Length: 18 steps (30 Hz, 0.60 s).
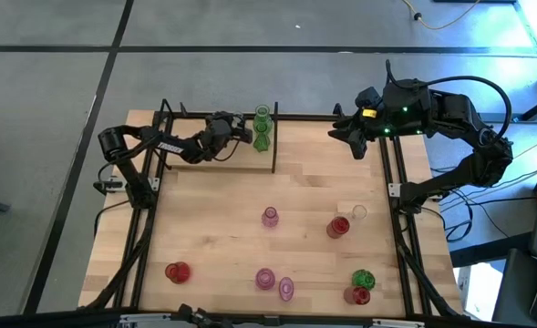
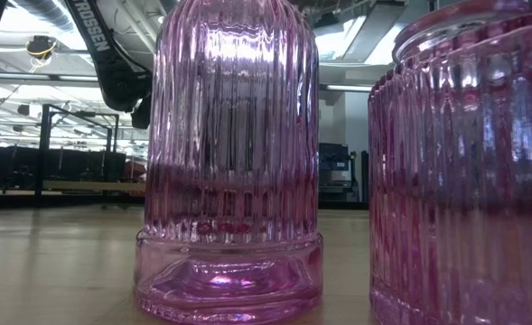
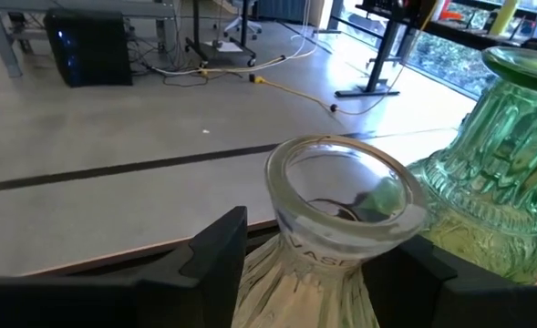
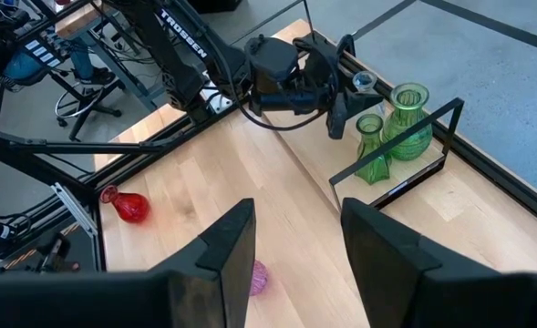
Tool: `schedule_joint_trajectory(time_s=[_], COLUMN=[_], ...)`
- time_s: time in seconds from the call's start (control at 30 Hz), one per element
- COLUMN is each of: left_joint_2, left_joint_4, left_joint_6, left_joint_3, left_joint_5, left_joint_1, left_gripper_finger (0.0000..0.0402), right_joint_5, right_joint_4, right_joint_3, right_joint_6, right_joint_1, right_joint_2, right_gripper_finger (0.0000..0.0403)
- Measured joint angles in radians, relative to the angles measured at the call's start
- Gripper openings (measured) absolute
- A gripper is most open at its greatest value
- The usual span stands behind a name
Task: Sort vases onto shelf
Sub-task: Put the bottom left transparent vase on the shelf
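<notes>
We have the left pincer (image 1: 242, 132) out over the low light-wood shelf with thin black rod edging (image 1: 204, 162) at the far left of the bench (image 1: 213, 228), and its dark fingers (image 3: 215, 246) sit on either side of a clear ribbed glass bud vase (image 3: 341, 214), closed in on its neck just under the flared mouth. The vase stands upright in the grip, long axis vertical, mouth up. We judge the coming move turns on the gap to its neighbours: two green ribbed glass vases (image 1: 262, 128) stand on the shelf immediately to the right of the pincer, and from the left wrist the nearer green one looks almost in contact with the clear vase, though we cannot tell whether they touch. Setting down and backing out should therefore go leftward, away from the green pair.

The right pincer (image 1: 357, 137) waits above the far right edge of the bench, fingers spread apart and holding nothing.

The other vases lie well apart from the shelf on the near half of the bench: pink ones (image 1: 270, 216) near the middle, red ones (image 1: 177, 271) at near left and right, a green one (image 1: 363, 278) at near right.
</notes>
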Motion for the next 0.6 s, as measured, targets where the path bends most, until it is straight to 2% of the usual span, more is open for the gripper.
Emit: schedule_joint_trajectory(time_s=[0.1, 0.3, 0.6], left_joint_2=[-0.001, -0.004, -0.068], left_joint_4=[-0.009, -0.045, -0.127], left_joint_6=[-0.042, -0.1, -0.066], left_joint_3=[0.0, 0.003, -0.001], left_joint_5=[0.016, 0.117, 0.111], left_joint_1=[0.006, 0.028, 0.026], left_gripper_finger=[0.0189, 0.0189, 0.0189], right_joint_5=[0.0, 0.0, -0.007], right_joint_4=[0.0, 0.0, 0.0], right_joint_3=[0.0, 0.0, 0.0], right_joint_6=[0.0, -0.001, -0.004], right_joint_1=[0.0, 0.0, 0.0], right_joint_2=[0.0, 0.0, 0.0], right_gripper_finger=[0.0156, 0.0156, 0.0156])
